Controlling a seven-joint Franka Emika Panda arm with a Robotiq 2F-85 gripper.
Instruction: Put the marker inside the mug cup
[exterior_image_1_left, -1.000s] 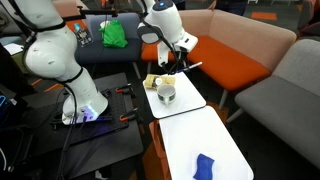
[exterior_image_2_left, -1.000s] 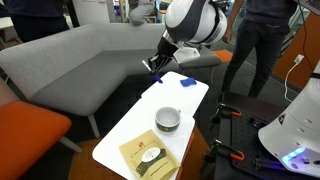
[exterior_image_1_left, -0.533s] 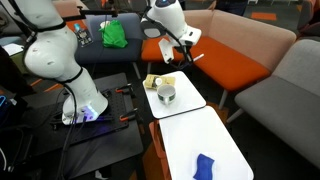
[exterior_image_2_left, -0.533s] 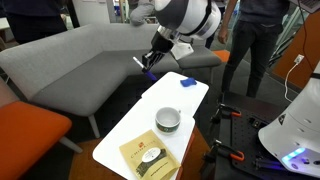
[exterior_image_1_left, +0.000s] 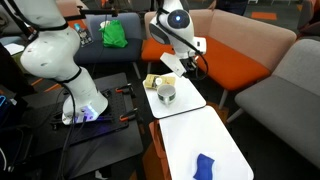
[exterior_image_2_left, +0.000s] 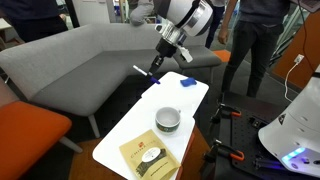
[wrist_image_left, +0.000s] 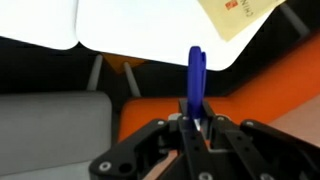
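My jaws are pinched narrow on the blue marker (wrist_image_left: 196, 78), which sticks straight out from between the black fingers (wrist_image_left: 226, 135) in the wrist view. Beyond its tip, that camera shows the white tabletop (wrist_image_left: 150, 25) and a corner of a tan packet (wrist_image_left: 235, 15).

In an exterior view the black Robotiq gripper (exterior_image_2_left: 156, 64) hangs in the air off the far left side of the table, in front of the grey sofa (exterior_image_2_left: 70, 58). The marker points down and to the right, clear of every surface. The grey and white mug cup (exterior_image_2_left: 168, 119) stands upright near the middle of the table, well apart from the gripper and nearer the camera. It looks empty. A crumpled blue cloth (exterior_image_2_left: 187, 82) lies at the table's far end and the tan packet lies at its near end. Behind the arm, an orange sofa (exterior_image_1_left: 235, 50) runs to the right and a green cloth (exterior_image_1_left: 114, 34) lies on a dark seat at the far left
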